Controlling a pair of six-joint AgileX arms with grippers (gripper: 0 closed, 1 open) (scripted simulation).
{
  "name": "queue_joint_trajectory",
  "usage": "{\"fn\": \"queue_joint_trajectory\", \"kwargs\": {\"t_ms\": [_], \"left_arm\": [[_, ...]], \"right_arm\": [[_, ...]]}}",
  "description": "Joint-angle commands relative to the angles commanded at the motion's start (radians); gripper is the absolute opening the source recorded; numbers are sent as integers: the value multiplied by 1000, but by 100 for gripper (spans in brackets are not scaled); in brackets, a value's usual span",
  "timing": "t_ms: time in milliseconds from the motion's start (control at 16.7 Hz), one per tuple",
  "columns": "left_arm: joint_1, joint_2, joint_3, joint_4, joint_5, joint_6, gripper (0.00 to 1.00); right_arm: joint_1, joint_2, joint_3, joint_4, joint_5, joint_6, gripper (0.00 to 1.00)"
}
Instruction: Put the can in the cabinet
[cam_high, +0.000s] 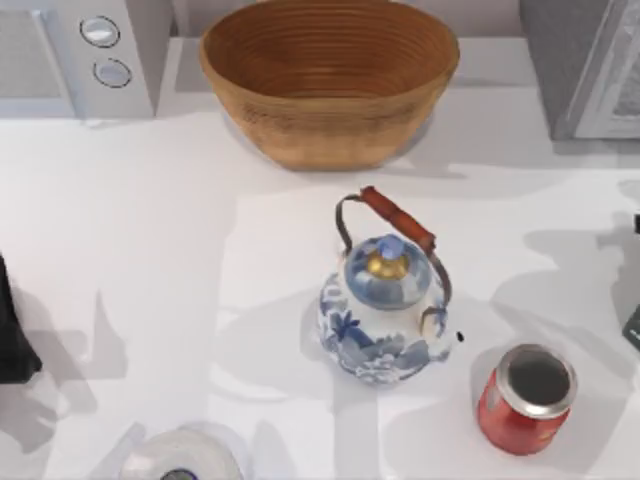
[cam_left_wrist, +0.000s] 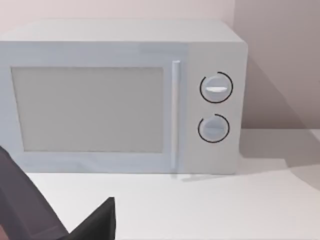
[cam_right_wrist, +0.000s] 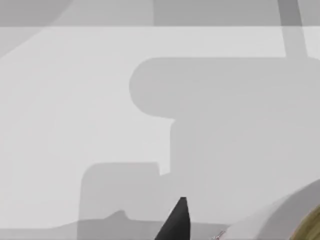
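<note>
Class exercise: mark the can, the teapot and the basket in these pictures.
can (cam_high: 527, 398), top view, on its red side and silver rim.
teapot (cam_high: 385, 318), top view, on its floral body.
basket (cam_high: 330, 85), top view, on its woven wall.

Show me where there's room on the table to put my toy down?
The biggest bare patch is the left half of the table, between the microwave at the back and the teapot. There's also a strip between the basket and the teapot. It's crowded at front right, where the can stands close to the teapot.
</note>
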Motion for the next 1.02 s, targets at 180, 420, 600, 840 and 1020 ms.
{"fn": "queue_joint_trajectory", "kwargs": {"t_ms": [180,420,600,840,1020], "left_arm": [[0,0,0,0,0,0,100],[0,0,0,0,0,0,100],[0,0,0,0,0,0,100],[0,0,0,0,0,0,100],[0,0,0,0,0,0,100]], "right_arm": [[0,0,0,0,0,0,0],[0,0,0,0,0,0,0],[-2,-2,2,0,1,1,0],[-4,-26,51,-68,0,-1,0],[-5,-94,134,-221,-2,-2,0]]}}
